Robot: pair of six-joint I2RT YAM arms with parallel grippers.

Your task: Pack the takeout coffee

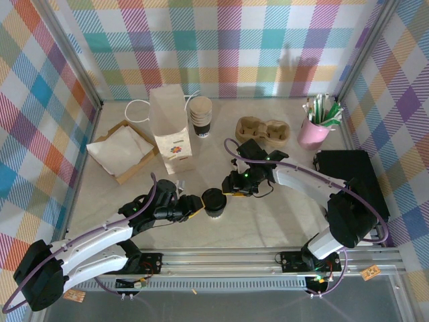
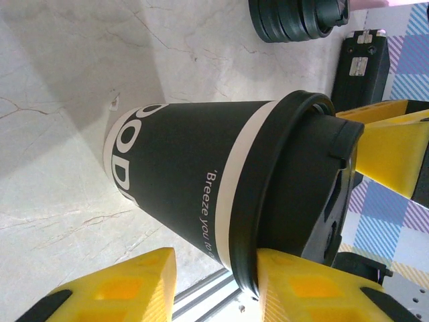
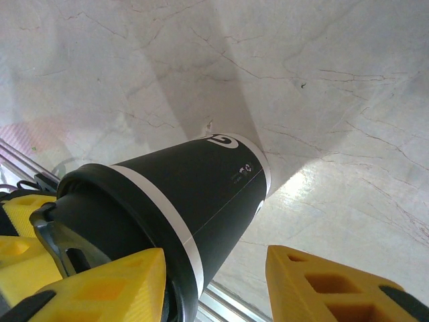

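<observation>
The cup [image 1: 214, 202], lid [image 2: 315, 194] on, stands on the table's [image 1: 281, 225] near middle. Left fingers [image 2: 114, 292] straddle its lid rim; whether they clamp it, I cannot tell. Right fingers [image 3: 335, 288] are apart, one by the lid, the other clear of the cup.

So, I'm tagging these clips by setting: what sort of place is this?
Probably a mock coffee-takeout counter in a robot test cell: stacked paper cups, a pulp cup carrier, a paper bag.
</observation>
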